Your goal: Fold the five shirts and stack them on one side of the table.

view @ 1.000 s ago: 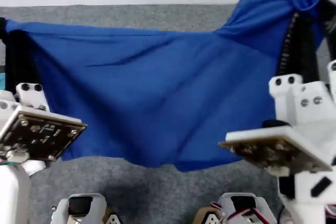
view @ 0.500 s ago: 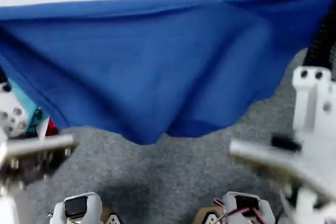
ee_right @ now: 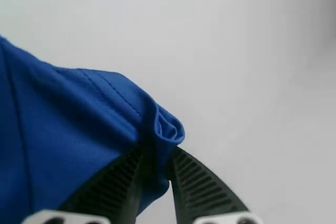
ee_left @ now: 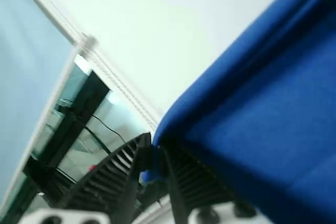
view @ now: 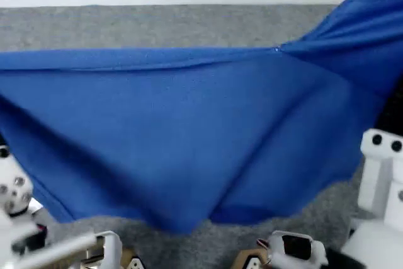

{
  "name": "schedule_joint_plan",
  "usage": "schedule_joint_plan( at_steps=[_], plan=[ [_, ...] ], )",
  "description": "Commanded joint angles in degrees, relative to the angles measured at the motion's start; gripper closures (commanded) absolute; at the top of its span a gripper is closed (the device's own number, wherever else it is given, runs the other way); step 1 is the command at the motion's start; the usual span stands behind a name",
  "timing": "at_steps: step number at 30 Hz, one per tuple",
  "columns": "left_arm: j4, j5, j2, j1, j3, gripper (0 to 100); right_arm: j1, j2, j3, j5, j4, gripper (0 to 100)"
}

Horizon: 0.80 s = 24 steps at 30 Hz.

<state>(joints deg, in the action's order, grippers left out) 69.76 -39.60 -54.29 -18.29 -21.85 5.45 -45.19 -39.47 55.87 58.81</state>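
A blue shirt [view: 189, 130] hangs stretched across the high view, held up off the grey table [view: 157, 26] by both arms. My left gripper [ee_left: 154, 157] is shut on one corner of the blue shirt [ee_left: 252, 114], the cloth pinched between its ribbed black fingers [ee_left: 121, 171]. My right gripper [ee_right: 157, 161] is shut on another bunched corner of the blue shirt [ee_right: 68, 124]. The shirt's lower edge sags in the middle near the arm bases. White arm parts show at the lower left [view: 16, 200] and lower right [view: 381, 181] of the high view.
The grey table surface runs to a white wall at the back. Two arm bases [view: 293, 250] sit at the front edge. In the left wrist view a window frame [ee_left: 68, 124] and a pale wall lie behind the gripper.
The stretched shirt has risen toward the camera and come nearer the arm bases, baring the back of the table. Both arms moved with it, and the right wrist board has left the view.
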Motion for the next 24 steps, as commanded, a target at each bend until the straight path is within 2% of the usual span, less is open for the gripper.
schedule_joint_plan(
  at_steps=[1,6,10,14,24],
  plan=[
    [1.32,-0.62,0.09,-0.62,4.09,99,1.54,1.54,-0.62,1.85,-1.45,98.8],
    [-1.23,-2.64,0.53,-0.62,13.85,99,1.54,6.73,-0.62,1.93,-1.01,98.8],
    [-9.85,-4.57,0.09,-0.88,21.67,99,1.54,9.98,-0.62,2.11,-0.92,98.8],
    [-13.36,-4.57,-0.09,-0.88,21.85,99,1.63,9.63,-0.62,2.20,-0.84,98.8],
    [0.88,-4.48,-0.09,-0.62,11.38,99,1.63,0.04,-0.62,7.12,13.14,98.8]
  ],
)
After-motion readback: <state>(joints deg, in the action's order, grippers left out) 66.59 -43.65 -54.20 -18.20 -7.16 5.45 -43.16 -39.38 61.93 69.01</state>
